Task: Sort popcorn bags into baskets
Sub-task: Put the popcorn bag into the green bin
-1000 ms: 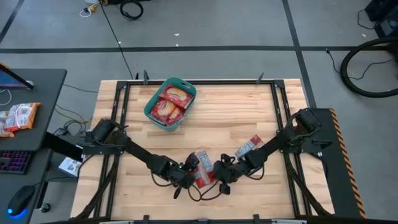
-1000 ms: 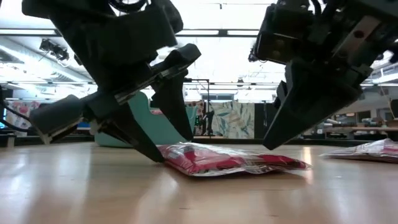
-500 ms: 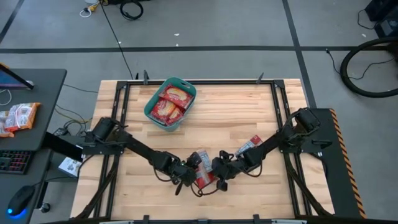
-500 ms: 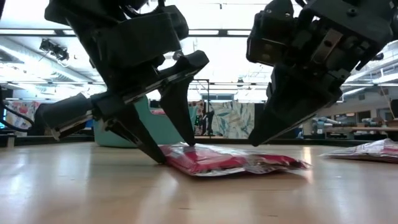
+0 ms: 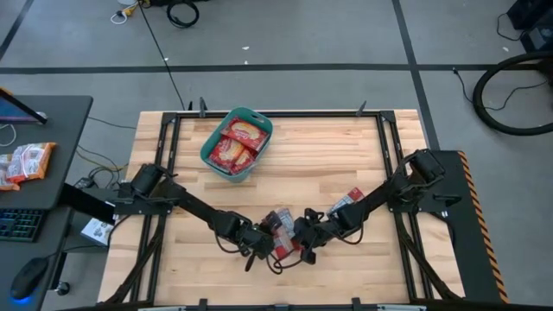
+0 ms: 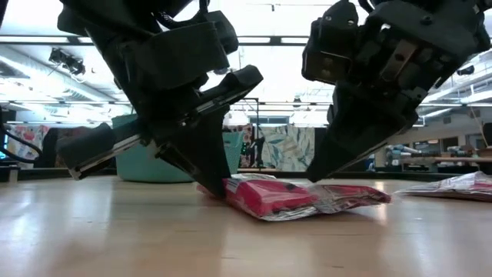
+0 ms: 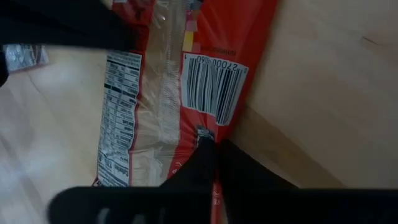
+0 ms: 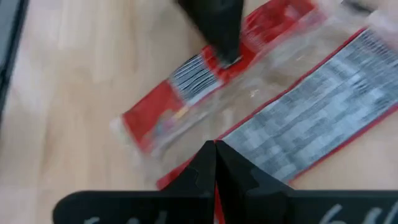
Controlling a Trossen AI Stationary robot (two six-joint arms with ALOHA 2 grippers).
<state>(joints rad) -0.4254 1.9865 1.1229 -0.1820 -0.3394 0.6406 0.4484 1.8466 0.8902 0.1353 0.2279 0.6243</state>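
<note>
A red popcorn bag (image 5: pixel 278 223) lies printed back up near the table's front middle, between my two grippers. My left gripper (image 5: pixel 263 244) has come in from the left and is shut on the bag's left long edge. My right gripper (image 5: pixel 302 242), shut, rests its tips on the bag's right side. A second popcorn bag (image 5: pixel 346 203) lies flat to the right. The teal basket (image 5: pixel 246 111) stands at the far left with red bags lying inside. My left gripper pinches the bag's red long edge beside the barcode (image 7: pixel 219 124) between its two fingers (image 6: pixel 215 181). They slant down from the table's left. That edge is bunched and raised a little (image 6: pixel 254 192); the rest of the bag lies on the table. My right gripper presses its shut fingertips (image 8: pixel 214 152) down on the bag's text-printed side, near its edge (image 8: pixel 261 143). They slant down from the table's right. The bag stays on the table under them (image 6: pixel 338 196).
Bare wood lies all around the bag, in front and toward the basket. A dark side table (image 5: pixel 52 121) left of the table carries orange-and-white snack packets (image 5: pixel 24 161). The black frame rails (image 5: pixel 168 147) run along the table's sides.
My left gripper has moved down onto the bag and shut on its left edge. That edge has been pushed in and bunched upward, while the right part stays flat under my right gripper. My right gripper has shifted slightly leftward.
</note>
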